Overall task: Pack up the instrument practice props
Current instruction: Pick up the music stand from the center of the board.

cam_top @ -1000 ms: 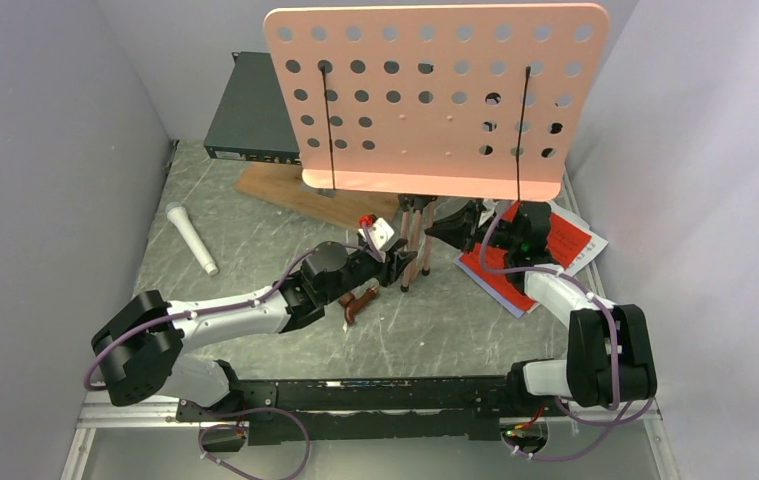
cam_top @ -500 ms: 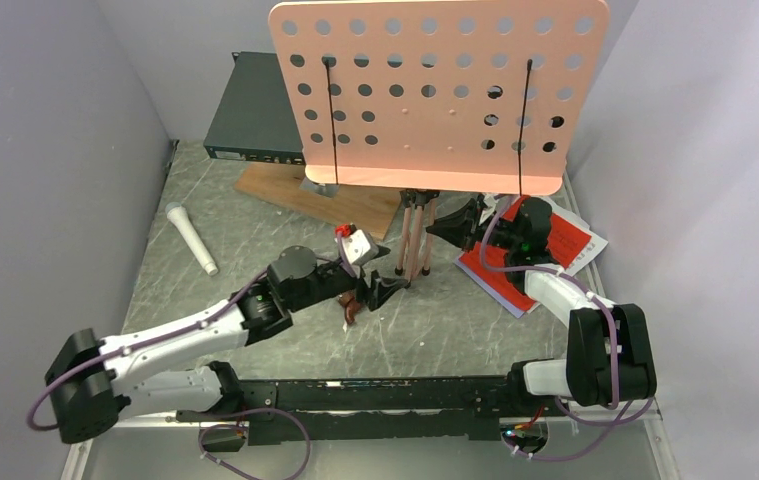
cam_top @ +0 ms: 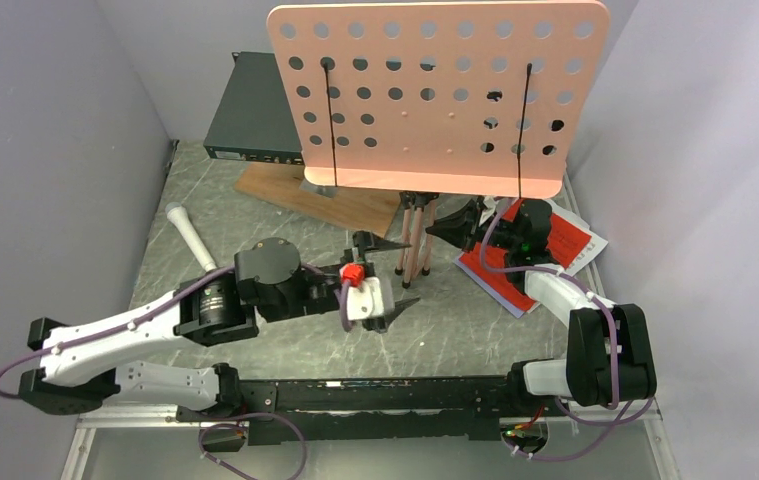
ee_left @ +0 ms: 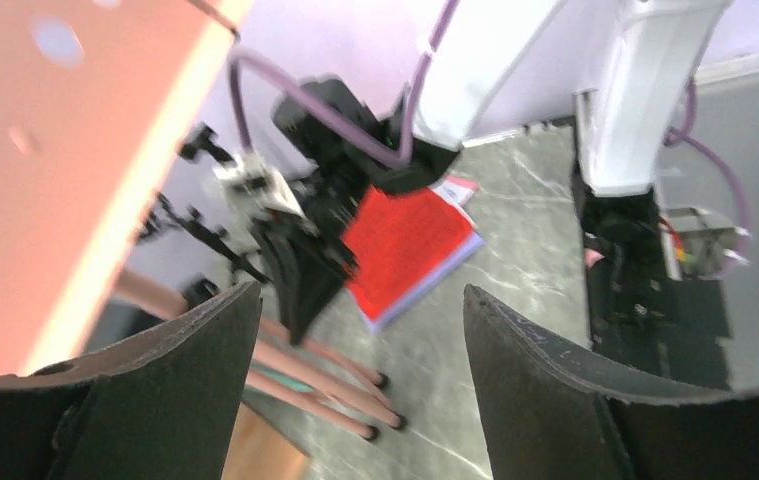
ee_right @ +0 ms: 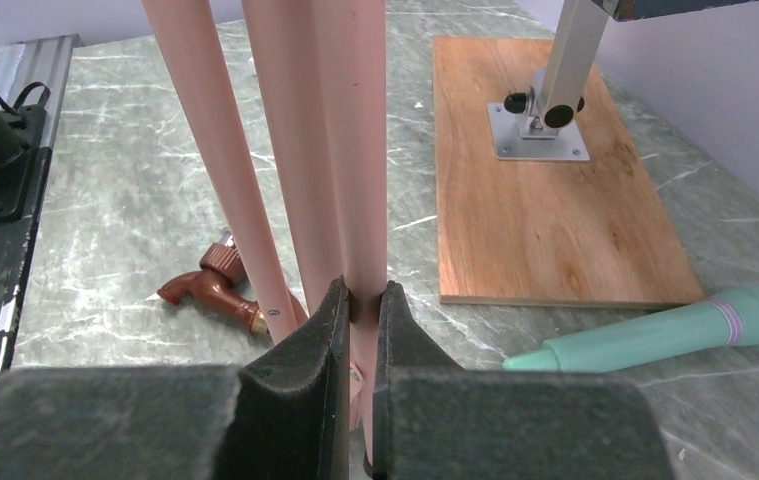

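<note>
The pink perforated music desk (cam_top: 435, 95) stands upright on its pink tripod legs (cam_top: 417, 240) at the middle back. My right gripper (cam_top: 437, 228) is shut on one tripod leg (ee_right: 360, 150), its pads squeezing the tube well above its foot. My left gripper (cam_top: 403, 272) stands open just left of the legs, holding nothing. Through its jaws I see the legs' feet (ee_left: 325, 370) and the red sheet-music pages (ee_left: 400, 245). These pages (cam_top: 567, 245) lie under the right arm. A white microphone (cam_top: 190, 235) lies at the left. A mint folded umbrella lies behind the legs.
A dark grey flat box (cam_top: 250, 110) sits at the back left. A wooden board (cam_top: 300, 195) with a metal post foot (ee_right: 540, 125) lies in front of it. A small brown tap lies by the tripod feet. Lilac walls close in both sides.
My left gripper let go of the tripod legs, opened wide and rose. The right gripper kept its hold on the leg.
</note>
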You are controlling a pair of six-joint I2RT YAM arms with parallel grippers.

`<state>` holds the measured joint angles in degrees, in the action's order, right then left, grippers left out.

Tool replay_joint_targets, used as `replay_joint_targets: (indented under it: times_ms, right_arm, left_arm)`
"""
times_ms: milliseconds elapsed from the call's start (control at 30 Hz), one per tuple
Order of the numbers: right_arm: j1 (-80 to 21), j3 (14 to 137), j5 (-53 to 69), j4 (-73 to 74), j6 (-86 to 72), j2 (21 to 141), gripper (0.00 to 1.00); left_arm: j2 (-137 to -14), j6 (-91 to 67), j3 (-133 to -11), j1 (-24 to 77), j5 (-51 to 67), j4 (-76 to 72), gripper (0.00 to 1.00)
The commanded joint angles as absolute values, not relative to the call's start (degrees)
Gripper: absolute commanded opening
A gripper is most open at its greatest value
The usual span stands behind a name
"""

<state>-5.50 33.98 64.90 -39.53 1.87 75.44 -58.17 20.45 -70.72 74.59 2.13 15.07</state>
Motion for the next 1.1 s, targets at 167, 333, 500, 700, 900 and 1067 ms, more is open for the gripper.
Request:
replay_joint_targets:
  times_ms: [167,333,500,700,900,1067]
  right_arm:
    - [-4.8,33.5,65.9,-35.3,3.4,76.2,0.00]
    - [-4.9,33.7,66.1,-35.0,3.6,76.0,0.00]
    - [-4.9,33.7,66.3,-34.7,3.9,75.8,0.00]
    - [-4.9,33.9,66.7,-34.1,4.3,75.9,0.00]
    - [-4.9,34.0,66.9,-33.7,4.7,75.9,0.00]
    - [-4.9,34.0,67.1,-33.6,4.7,76.2,0.00]
  left_arm:
    - [-70.9,55.8,-82.9,81.3,-18.9,11.7,0.83]
    - [-77.1,60.6,-88.0,78.2,-22.7,11.0,0.83]
    - [-79.5,63.7,-88.3,75.7,-24.7,7.0,0.76]
    - [-81.1,67.3,-87.5,73.6,-26.7,2.4,0.64]
    - [-82.0,69.3,-86.3,71.5,-27.1,0.4,0.56]
    - [-82.4,70.4,-85.8,70.4,-26.6,1.3,0.46]
